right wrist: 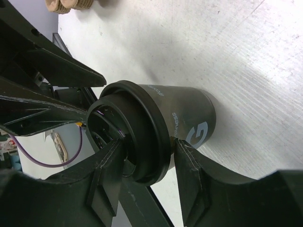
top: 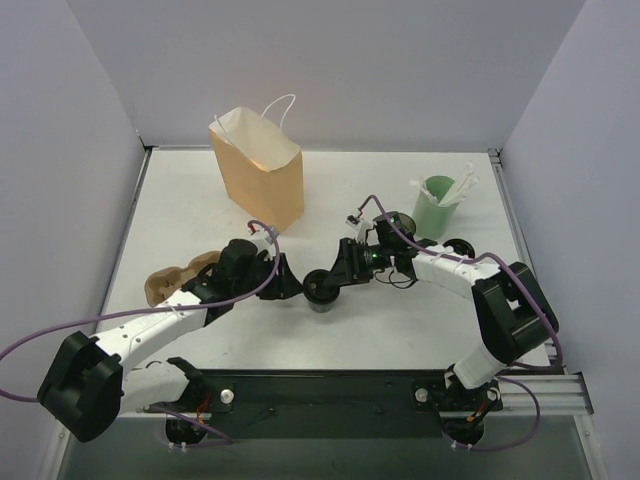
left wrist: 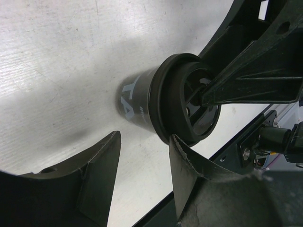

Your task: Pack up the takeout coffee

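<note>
Top view: takeout coffee [top: 322,304] partly covered by right gripper [top: 323,284]; whether its fingers [right wrist: 109,179] touch the lid [right wrist: 147,127] can't be told. Its side print [left wrist: 129,97] wraps out of sight, unreadable; pulp tray [top: 172,280] partly behind left arm [top: 150,325], cropped by right wrist view's top edge.

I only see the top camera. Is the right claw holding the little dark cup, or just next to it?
Observer: The right wrist camera shows the right gripper with a finger on each side of the lid of the takeout coffee. I cannot tell whether they are pressing it.
Operator: Is the other claw grabbing too?
Observer: No. The left gripper is open with nothing between its fingers. The coffee stands just past their tips.
Operator: Does it have writing on it?
Observer: Yes, white letters on its side, with a big G in the right wrist view.
</note>
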